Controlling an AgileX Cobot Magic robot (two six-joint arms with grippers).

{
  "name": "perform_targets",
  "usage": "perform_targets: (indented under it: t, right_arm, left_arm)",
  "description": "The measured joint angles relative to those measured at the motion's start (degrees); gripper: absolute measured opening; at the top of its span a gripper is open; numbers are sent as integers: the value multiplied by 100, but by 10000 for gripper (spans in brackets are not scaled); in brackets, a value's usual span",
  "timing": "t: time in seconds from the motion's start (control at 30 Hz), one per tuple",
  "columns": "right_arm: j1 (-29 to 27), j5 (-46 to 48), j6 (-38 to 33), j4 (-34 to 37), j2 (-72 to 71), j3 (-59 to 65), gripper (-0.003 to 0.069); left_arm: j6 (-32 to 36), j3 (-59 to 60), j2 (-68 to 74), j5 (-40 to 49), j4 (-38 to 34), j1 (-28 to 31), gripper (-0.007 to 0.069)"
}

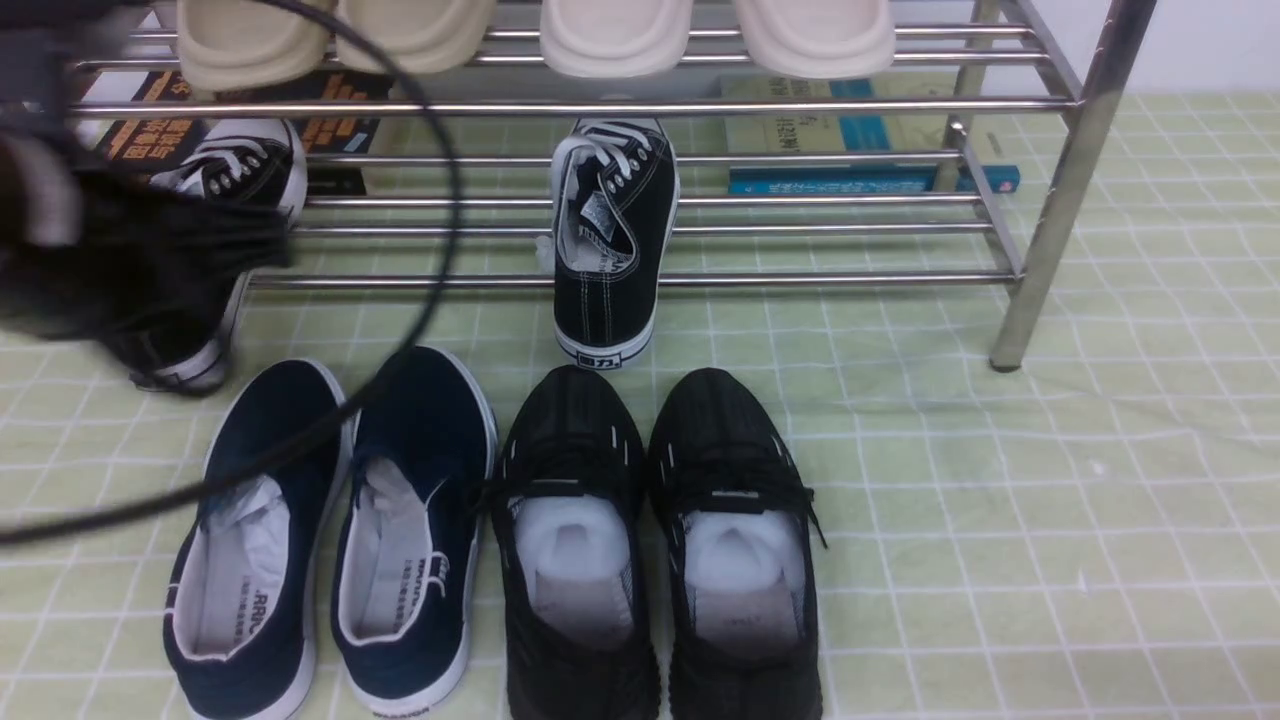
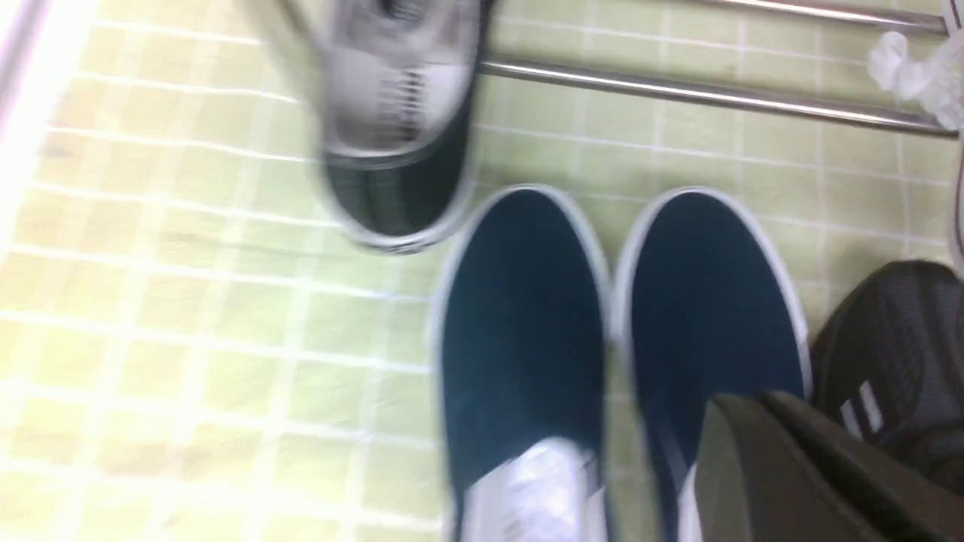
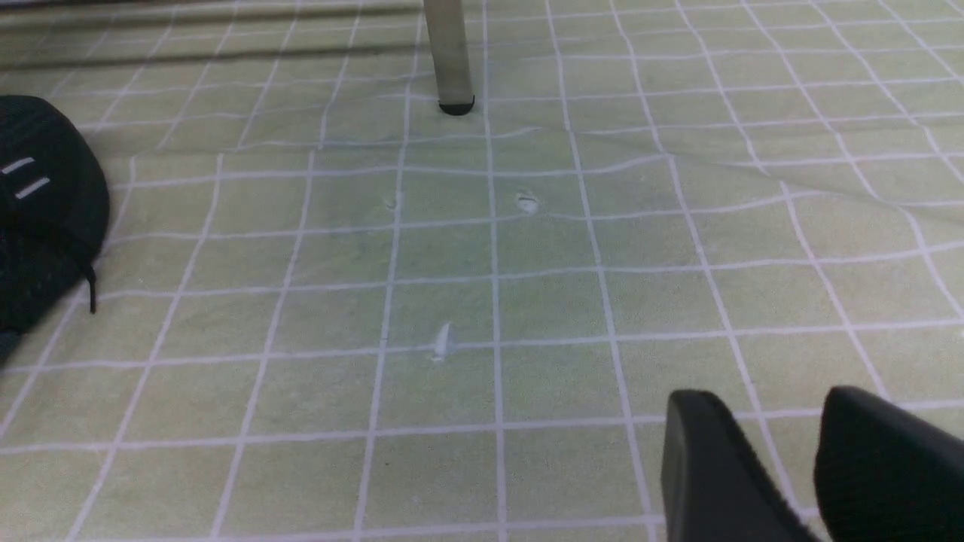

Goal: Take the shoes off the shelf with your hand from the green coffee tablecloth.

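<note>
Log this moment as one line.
navy shoes: on cloth, off rack | left gripper: shut, empty, above navy pair | right gripper: open, idle

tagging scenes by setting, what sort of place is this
Probably a staged shoe-storage setup on a table, not a real hallway: a chrome shoe rack stands on a green checked tablecloth, with navy slip-ons and black sneakers in front.

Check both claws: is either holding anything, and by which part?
Nothing is held. The left claw is shut and empty over the navy slip-ons; the right claw is open over the tablecloth.
</note>
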Motion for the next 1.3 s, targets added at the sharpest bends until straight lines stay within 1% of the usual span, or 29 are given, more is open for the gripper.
perform_targets:
  t: [0.07, 0.13, 0.23, 0.27, 0.37, 0.4, 0.43, 0.47, 0.53, 0.63, 0.9, 0.97, 1.0, 1.1, 1.17, 1.27, 1.3]
  right_arm:
    - [0, 0, 0, 0, 0, 0, 239]
    - [0, 0, 0, 0, 0, 0, 239]
    - [0, 0, 0, 0, 0, 0, 239]
    - [0, 0, 0, 0, 0, 0, 239]
    - [0, 0, 0, 0, 0, 0, 239]
    - [0, 0, 0, 0, 0, 0, 239]
    - [0, 0, 0, 0, 0, 0, 239]
    - [0, 0, 0, 0, 0, 0, 239]
    - [0, 0, 0, 0, 0, 0, 239]
    - [0, 0, 0, 0, 0, 0, 239]
    - [0, 0, 0, 0, 0, 0, 239]
    - [0, 0, 0, 0, 0, 0, 239]
    - [0, 0, 0, 0, 0, 0, 239]
    - [0, 0, 0, 0, 0, 0, 239]
    - [0, 0, 0, 0, 0, 0, 239]
    - [0, 0, 0, 0, 0, 0, 239]
    - [0, 0, 0, 0, 0, 0, 239]
  left_arm:
    - [253, 242, -682, 422, -93, 0, 1]
    - [314, 444, -998, 495, -172, 0, 1]
    - [507, 1104, -1779, 465, -627, 0, 1]
    - [602, 1508, -2191, 314, -908, 0, 1]
    - [686, 2478, -3090, -416, -1407, 0, 1]
    - [686, 2761, -3334, -695, -1481, 0, 3]
    - [686, 2814, -3334, -695, -1481, 0, 3]
    - [647, 3208, -3717, -1166, -1544, 0, 6]
    - [592, 3595, -4020, -1519, -1563, 0, 11]
    - [530, 3943, -4347, -1764, -1580, 0, 15]
    - [438, 4268, -4462, -1557, -1358, 0, 19]
    - [248, 4273, -4462, -1558, -1330, 0, 20]
    - [-33, 4273, -4462, -1636, -1325, 0, 22]
    - [-248, 4308, -4462, -1767, -1325, 0, 26]
    - [-206, 4451, -4462, -1920, -1344, 5, 29]
    - [116, 4741, -4462, -2282, -1563, 77, 33]
    - [479, 5028, -4462, -2623, -1844, 231, 34]
